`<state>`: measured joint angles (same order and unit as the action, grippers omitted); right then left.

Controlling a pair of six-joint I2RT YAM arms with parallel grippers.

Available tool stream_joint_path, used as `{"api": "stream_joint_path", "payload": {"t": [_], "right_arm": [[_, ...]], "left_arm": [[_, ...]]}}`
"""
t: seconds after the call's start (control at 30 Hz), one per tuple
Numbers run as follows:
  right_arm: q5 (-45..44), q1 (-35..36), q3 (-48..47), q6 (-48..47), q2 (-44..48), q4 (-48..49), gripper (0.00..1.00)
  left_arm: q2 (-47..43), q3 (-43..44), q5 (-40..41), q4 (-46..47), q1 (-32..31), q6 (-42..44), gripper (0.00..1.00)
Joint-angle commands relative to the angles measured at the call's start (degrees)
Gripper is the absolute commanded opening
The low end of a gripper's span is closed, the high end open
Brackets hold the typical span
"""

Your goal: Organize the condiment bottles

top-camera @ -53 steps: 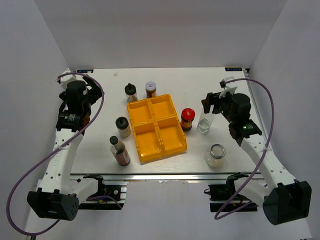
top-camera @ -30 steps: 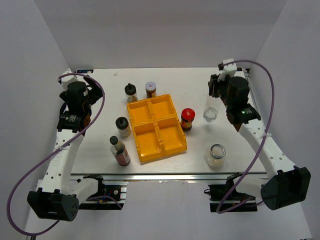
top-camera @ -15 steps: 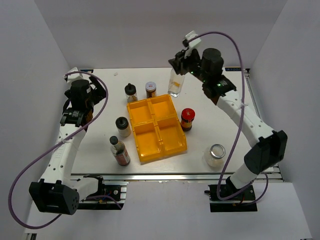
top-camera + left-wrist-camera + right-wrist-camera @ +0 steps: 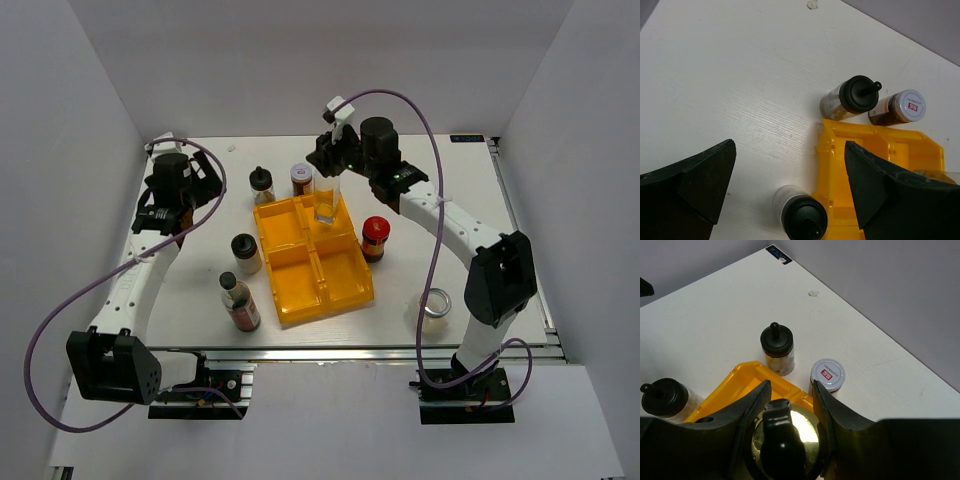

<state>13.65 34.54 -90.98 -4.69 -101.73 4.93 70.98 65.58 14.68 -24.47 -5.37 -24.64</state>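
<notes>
Tray (image 4: pixel 296 290): solid yellow. Table (image 4: pixel 740 75): white, faint grain lines. Tall bottle (image 4: pixel 326 206): clear glass, gold top. White-lidded jar (image 4: pixel 907 105): red mark on lid, brown contents. Red-lidded jar (image 4: pixel 376 228): lid bright red. Sauce bottle (image 4: pixel 240 302): dark, black cap, reddish label.

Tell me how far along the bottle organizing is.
Done: nothing; the yellow tray holds no released bottle. In hand: the right gripper is shut on the tall clear bottle at the tray's far right compartment. Remaining: six more, like the red-lidded jar, stand outside it; the left gripper is open.
</notes>
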Motion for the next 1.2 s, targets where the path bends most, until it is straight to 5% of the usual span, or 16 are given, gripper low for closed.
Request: {"api": "stream_joint_path", "payload": {"t": [0.0, 0.57, 0.6, 0.63, 0.67, 0.87, 0.93, 1.17], "right_arm": [[1.7, 0.3, 0.1, 0.9, 0.2, 13.3, 0.00], [4.5, 0.3, 15.1, 3.1, 3.9, 16.5, 0.00], [4.7, 0.3, 15.4, 2.6, 3.9, 16.3, 0.04], [4.9, 0.3, 15.7, 2.6, 3.9, 16.3, 0.26], [5.0, 0.3, 16.0, 2.6, 4.0, 16.4, 0.35], [5.5, 0.3, 16.4, 3.0, 5.0, 16.7, 0.70], [5.9, 0.3, 16.3, 3.2, 5.4, 16.9, 0.89], [7.6, 0.3, 16.6, 3.5, 7.4, 17.7, 0.89]], "left_arm": [[1.3, 2.8, -2.8, 1.8, 0.1, 1.9, 0.98], [18.1, 13.5, -23.9, 7.2, -1.2, 14.1, 0.98], [20.2, 14.0, -23.5, 6.9, -1.7, 14.9, 0.98], [21.2, 15.4, -23.0, 6.3, -2.7, 15.8, 0.98], [22.3, 16.0, -22.7, 6.0, -3.3, 17.7, 0.98], [31.9, 23.6, -17.2, 2.3, -6.3, 22.0, 0.98], [35.8, 26.7, -15.6, 0.8, -6.8, 22.3, 0.98], [44.1, 32.8, -12.5, -2.7, -7.0, 21.8, 0.98]]}}
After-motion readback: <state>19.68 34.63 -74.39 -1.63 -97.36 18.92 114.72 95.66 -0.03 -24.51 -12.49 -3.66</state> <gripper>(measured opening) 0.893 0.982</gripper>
